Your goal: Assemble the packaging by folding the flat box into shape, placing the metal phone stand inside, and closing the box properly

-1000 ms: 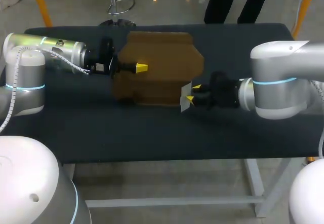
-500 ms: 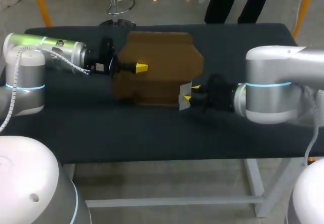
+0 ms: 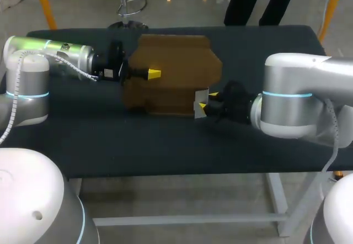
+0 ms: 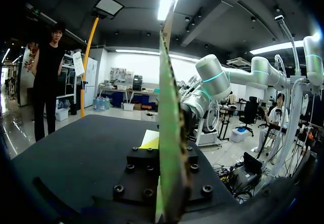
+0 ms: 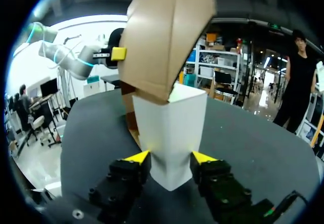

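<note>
The brown cardboard box (image 3: 171,73) stands half-folded on the dark worktop (image 3: 165,144), between both hands. The left hand (image 3: 153,74) grips one of its panels, which rises edge-on between the fingers. The right hand (image 3: 207,101) is clamped on the white flap (image 5: 169,127) just ahead of it, a yellow tip pressing each side.

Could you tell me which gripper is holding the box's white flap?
The right gripper, pinching the white flap; the left gripper grips the brown panel.
</note>
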Robot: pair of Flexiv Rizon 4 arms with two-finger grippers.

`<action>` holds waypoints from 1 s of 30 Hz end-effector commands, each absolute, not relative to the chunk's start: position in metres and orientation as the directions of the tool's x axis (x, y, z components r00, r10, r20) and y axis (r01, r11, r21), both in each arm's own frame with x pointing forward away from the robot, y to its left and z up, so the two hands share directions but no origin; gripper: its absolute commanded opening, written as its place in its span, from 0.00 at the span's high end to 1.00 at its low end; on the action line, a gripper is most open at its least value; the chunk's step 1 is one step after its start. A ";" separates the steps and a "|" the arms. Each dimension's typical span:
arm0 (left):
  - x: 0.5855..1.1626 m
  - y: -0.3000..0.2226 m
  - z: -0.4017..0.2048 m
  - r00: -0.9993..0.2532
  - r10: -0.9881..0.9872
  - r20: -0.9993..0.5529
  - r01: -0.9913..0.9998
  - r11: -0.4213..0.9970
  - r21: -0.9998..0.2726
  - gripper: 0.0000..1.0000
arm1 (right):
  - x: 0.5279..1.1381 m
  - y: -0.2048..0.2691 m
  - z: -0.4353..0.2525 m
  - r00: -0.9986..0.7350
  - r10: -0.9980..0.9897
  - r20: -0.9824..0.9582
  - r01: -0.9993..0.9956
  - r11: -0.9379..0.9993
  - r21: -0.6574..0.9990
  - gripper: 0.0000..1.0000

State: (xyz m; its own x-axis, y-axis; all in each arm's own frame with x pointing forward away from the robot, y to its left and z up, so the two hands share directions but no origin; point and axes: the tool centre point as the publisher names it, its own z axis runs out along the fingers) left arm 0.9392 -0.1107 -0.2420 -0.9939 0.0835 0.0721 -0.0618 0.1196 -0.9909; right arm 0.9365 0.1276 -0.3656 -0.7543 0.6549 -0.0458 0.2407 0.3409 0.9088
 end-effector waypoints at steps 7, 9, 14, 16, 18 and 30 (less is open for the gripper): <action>0.940 -0.108 -0.247 -0.994 0.088 0.072 -0.061 0.119 -0.991 1.00 | 0.944 0.137 -0.373 -0.642 0.762 -0.085 0.258 0.319 0.912 0.43; 0.940 -0.108 -0.247 -0.994 0.088 0.072 -0.061 0.119 -0.991 1.00 | 0.946 0.136 -0.374 -0.638 0.766 -0.076 0.265 0.311 0.913 0.44; 0.940 -0.108 -0.247 -0.994 0.088 0.072 -0.061 0.119 -0.991 1.00 | 0.952 0.135 -0.376 -0.617 0.785 -0.059 0.286 0.293 0.912 0.45; 0.940 -0.108 -0.247 -0.994 0.088 0.072 -0.061 0.119 -0.991 1.00 | 0.954 0.136 -0.376 -0.615 0.786 -0.056 0.288 0.291 0.912 0.45; 0.940 -0.108 -0.247 -0.994 0.088 0.072 -0.061 0.119 -0.991 1.00 | 0.955 0.137 -0.375 -0.611 0.790 -0.054 0.291 0.288 0.912 0.45; 0.940 -0.108 -0.247 -0.994 0.088 0.072 -0.061 0.119 -0.991 1.00 | 0.958 0.137 -0.370 -0.545 0.837 -0.040 0.311 0.246 0.918 0.52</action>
State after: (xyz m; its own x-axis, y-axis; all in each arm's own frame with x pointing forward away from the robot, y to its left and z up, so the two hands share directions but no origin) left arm 0.9398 -0.1095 -0.2421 -0.9940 0.0821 0.0718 -0.0617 0.1194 -0.9909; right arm 0.9590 0.1316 -0.3694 -0.6271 0.7789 0.0026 0.3179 0.2529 0.9137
